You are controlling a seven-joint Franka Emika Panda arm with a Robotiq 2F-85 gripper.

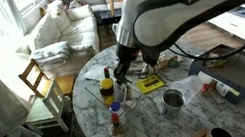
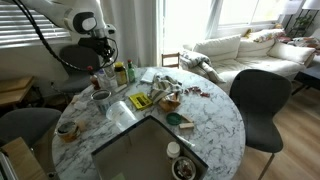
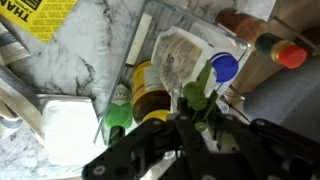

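My gripper (image 3: 196,122) hangs over a cluster of bottles on the round marble table (image 1: 188,123). Its fingers are close together around a small green piece (image 3: 203,88) with a thin stem, held just above the bottles. Below it in the wrist view are an amber bottle with a yellow cap (image 3: 150,98), a green bottle (image 3: 118,112), a clear bottle with a blue cap (image 3: 222,66) and a red-capped bottle (image 3: 288,54). The gripper (image 1: 122,66) stands just beside the amber bottle (image 1: 108,87) in both exterior views (image 2: 103,66).
A yellow packet (image 1: 149,84) and a metal cup (image 1: 173,100) lie near the bottles. A white box (image 3: 65,128) sits beside the green bottle. A grey open box (image 2: 140,150) covers part of the table. A wooden chair (image 1: 38,78) and a black chair (image 2: 255,100) stand by the table.
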